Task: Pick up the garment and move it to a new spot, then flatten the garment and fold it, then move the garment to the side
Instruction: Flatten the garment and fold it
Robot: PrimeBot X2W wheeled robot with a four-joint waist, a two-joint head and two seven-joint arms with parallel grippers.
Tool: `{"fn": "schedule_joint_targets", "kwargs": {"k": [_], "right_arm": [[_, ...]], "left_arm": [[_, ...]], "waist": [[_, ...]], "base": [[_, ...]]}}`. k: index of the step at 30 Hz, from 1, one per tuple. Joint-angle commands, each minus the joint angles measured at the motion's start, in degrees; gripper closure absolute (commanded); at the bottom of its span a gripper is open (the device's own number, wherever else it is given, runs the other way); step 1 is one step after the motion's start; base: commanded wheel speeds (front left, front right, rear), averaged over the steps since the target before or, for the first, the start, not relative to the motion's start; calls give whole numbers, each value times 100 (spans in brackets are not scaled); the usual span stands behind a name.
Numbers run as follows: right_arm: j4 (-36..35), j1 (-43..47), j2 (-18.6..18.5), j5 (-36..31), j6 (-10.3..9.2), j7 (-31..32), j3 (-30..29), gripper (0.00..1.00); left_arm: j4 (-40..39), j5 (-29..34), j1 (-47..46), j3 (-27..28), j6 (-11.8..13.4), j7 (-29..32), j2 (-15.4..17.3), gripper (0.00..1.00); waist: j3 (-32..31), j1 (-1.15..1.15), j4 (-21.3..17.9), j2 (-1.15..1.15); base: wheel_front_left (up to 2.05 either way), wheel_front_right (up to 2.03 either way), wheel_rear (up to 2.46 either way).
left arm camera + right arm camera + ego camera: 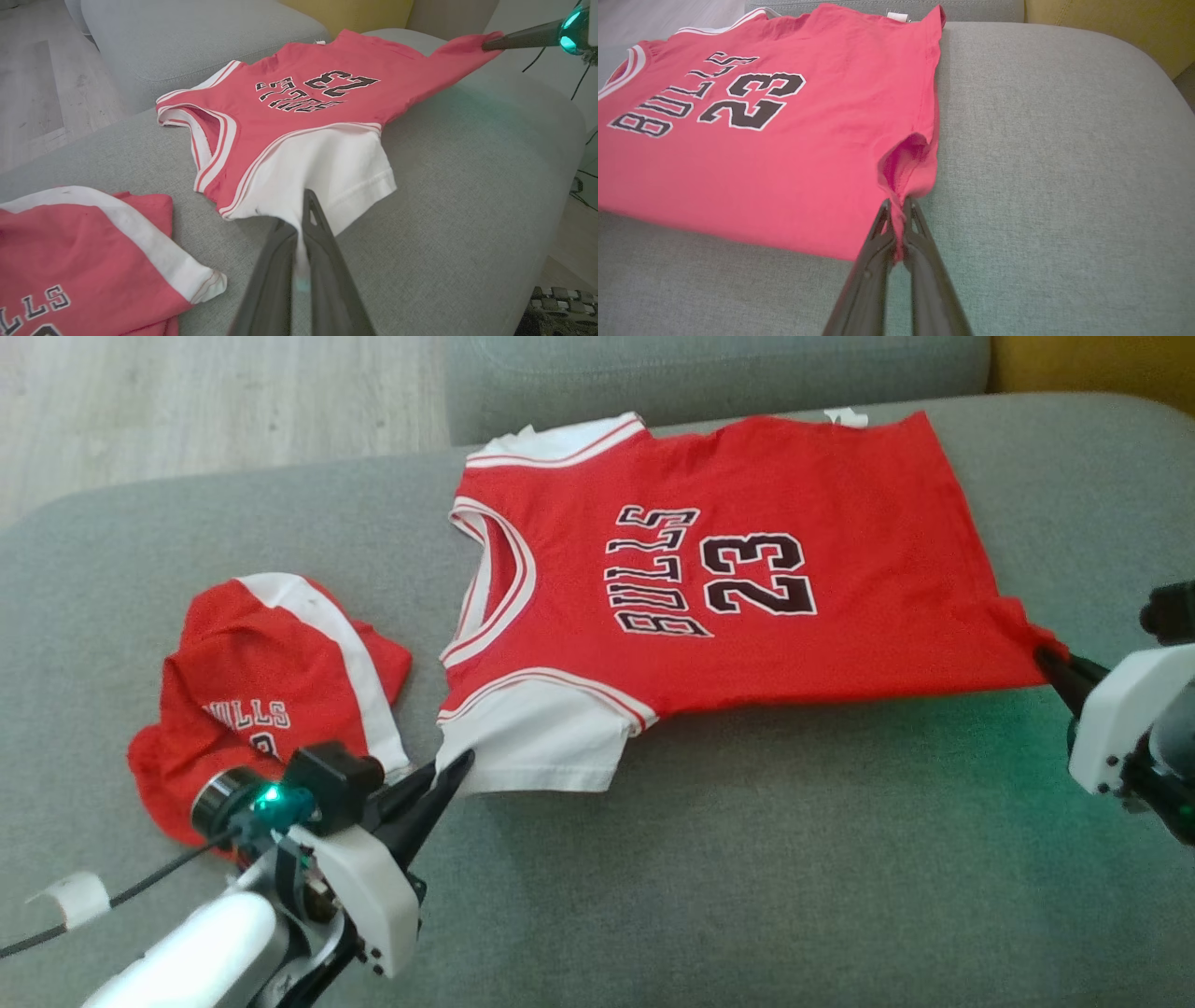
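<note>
The garment (pixel 747 569) is a red jersey with white sleeves, "BULLS 23" in black, spread on a grey cushion with its near edge lifted. My left gripper (pixel 459 767) is shut on the near white sleeve (pixel 327 172), the cloth pinched between its dark fingers (pixel 312 219). My right gripper (pixel 1050 661) is shut on the jersey's near hem corner (pixel 908 163), which bunches at the fingertips (pixel 896 210). Both corners are raised slightly off the cushion, and the far edge of the garment (pixel 784 93) rests flat. The right gripper (pixel 490 45) also shows far off in the left wrist view.
A second red and white garment (pixel 271 691), crumpled, lies on the cushion (pixel 747 859) left of the jersey, close to my left gripper. A grey backrest (pixel 709 373) runs behind. Wooden floor (pixel 187 401) lies beyond the cushion's far left edge. Open cushion stretches in front.
</note>
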Motion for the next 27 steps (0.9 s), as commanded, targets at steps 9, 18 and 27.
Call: {"fn": "schedule_joint_targets", "kwargs": {"k": [9,18,27], "right_arm": [[-203,-320,372,-424,-4,215,-587,100],[203,-996,874,-880,-4,362,-827,100],[793,-1751,1258,-1388,-4,216,-989,100]], "left_arm": [[289,-25,-970,430,-125,354,270,100],[1341,78,-2133,320,-558,818,79,100],[2183,242,-3133,114,-750,815,-175,100]], "waist": [[471,0,-156,0],[891,0,-233,0],[1205,0,-310,0]], "base": [[0,0,0],[0,0,0],[0,0,0]]}}
